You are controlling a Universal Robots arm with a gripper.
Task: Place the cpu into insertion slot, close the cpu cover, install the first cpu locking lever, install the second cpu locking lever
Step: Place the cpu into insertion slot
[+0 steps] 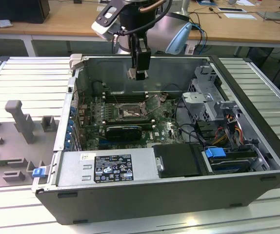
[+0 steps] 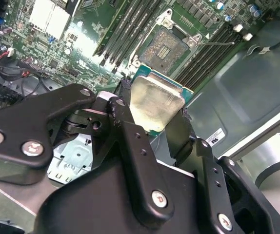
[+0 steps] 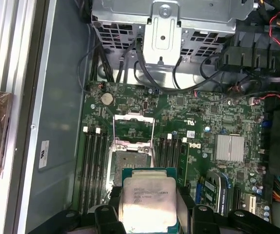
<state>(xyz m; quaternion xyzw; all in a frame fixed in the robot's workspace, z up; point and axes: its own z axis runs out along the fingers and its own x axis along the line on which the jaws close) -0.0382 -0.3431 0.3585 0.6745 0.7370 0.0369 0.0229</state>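
My gripper [image 1: 140, 72] hangs above the open computer case, shut on the cpu [image 1: 132, 73]. In both wrist views the cpu [image 3: 147, 200] [image 2: 155, 103] is a pale silvery square on a green edge, clamped between the black fingers [image 3: 184, 207] [image 2: 125, 122]. Below it on the motherboard lies the insertion slot [image 3: 130, 160] [image 2: 168, 48] [image 1: 130, 113], its grey-gold contact field bare. The cpu cover [image 3: 132, 126] stands swung open at the slot's far side, with thin locking levers [image 3: 153, 139] raised beside it. The cpu is held in the air, apart from the slot.
Black memory slots [image 3: 93, 165] flank the socket on both sides. A metal drive cage [image 3: 162, 29] with cables stands at one end of the case, and a silver heatsink [image 3: 229, 147] sits nearby. The power supply [image 1: 108, 168] and a grey fixture tray [image 1: 18, 131] are at the exterior view's left.
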